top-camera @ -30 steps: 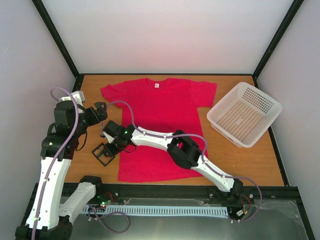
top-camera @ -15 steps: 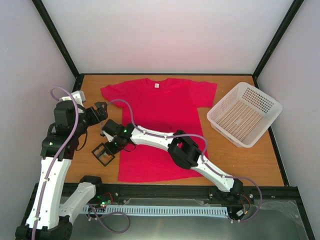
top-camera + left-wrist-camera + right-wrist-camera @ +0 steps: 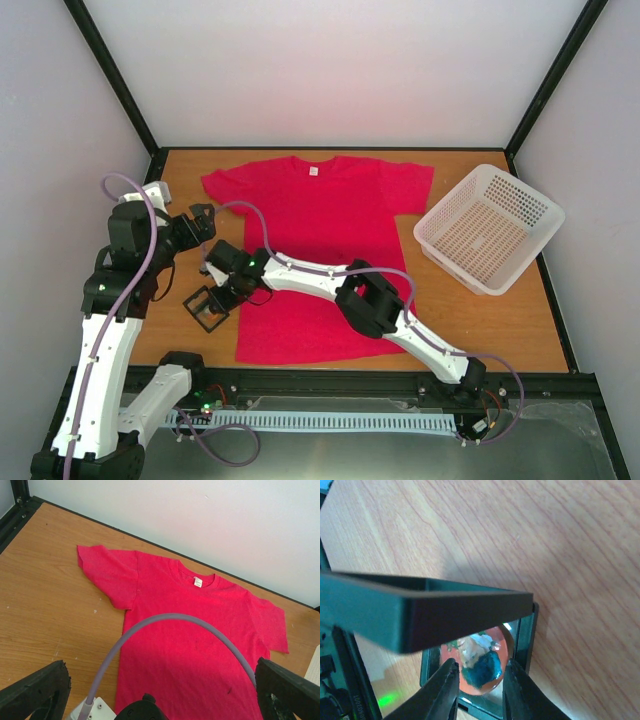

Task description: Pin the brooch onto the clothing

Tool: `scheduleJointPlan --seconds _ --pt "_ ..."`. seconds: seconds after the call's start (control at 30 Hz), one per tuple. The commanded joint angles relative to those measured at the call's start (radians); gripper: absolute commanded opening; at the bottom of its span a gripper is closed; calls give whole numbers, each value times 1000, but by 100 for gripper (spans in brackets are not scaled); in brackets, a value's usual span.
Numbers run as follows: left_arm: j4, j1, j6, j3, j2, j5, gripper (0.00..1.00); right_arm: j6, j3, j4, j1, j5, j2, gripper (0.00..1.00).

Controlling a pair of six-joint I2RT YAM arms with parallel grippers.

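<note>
Plainly, the right gripper [image 3: 480,680] was closed on both sides of the brooch [image 3: 481,664] inside the case [image 3: 208,306], the shirt [image 3: 320,240] lying just to its right, while the left gripper [image 3: 162,680], nearby beyond the case, hovered wide open and held nothing.

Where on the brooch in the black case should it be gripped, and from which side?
Pinch the brooch across its round rim, coming from above, under the raised lid: it lies flat in the case, whose walls block any sideways approach. The right gripper flanks it that way.
</note>
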Motion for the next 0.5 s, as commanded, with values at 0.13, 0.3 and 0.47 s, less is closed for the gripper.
scheduleJointPlan --seconds 0.13,0.3,0.47 --pt "20 6 -2 -4 -9 13 100 39 -30 55 6 -60 -35 26" --pt "20 5 2 -3 -9 11 100 23 -37 63 9 -53 -45 26" --pt "19 5 2 -6 -11 5 100 -102 -64 19 23 154 -119 36"
